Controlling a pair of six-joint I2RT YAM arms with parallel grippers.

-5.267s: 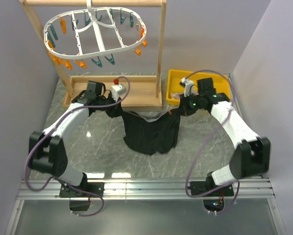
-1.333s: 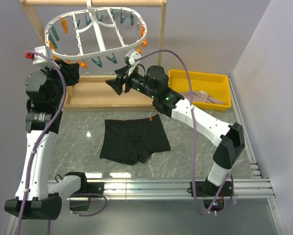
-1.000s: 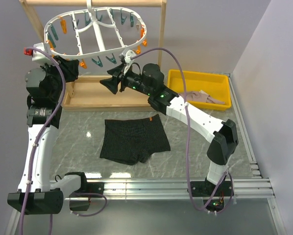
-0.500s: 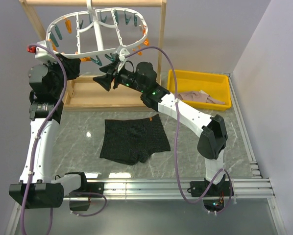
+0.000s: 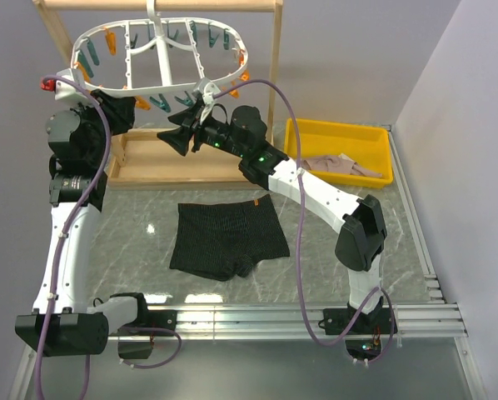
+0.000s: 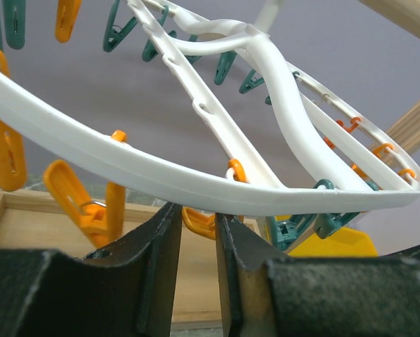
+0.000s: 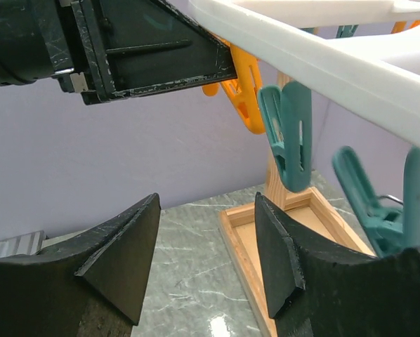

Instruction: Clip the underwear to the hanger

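Observation:
The black underwear (image 5: pixel 228 237) lies flat on the marble table, apart from both grippers. High above it the white oval hanger (image 5: pixel 172 84) hangs from the wooden frame, with orange and teal pegs around its rim. My left gripper (image 5: pixel 131 110) is raised to the hanger's near-left rim (image 6: pixel 126 172). Its narrow jaws (image 6: pixel 198 210) are closing on the end of an orange peg (image 6: pixel 201 223). My right gripper (image 5: pixel 179 137) is just below the near rim (image 7: pixel 322 60), beside a teal peg (image 7: pixel 291 137). It (image 7: pixel 207 200) stands open with nothing between its fingers.
The wooden frame's base tray (image 5: pixel 191 158) sits behind the underwear, and its right post (image 5: pixel 275 75) stands next to the right arm. A yellow bin (image 5: pixel 374 137) at the back right holds a pinkish-beige cloth (image 5: pixel 336 165). Walls close in on both sides.
The right gripper has moved left and up to the hanger's near rim. The hanger has tilted and its near rim sits higher. The left gripper rose a lot. The underwear has not moved.

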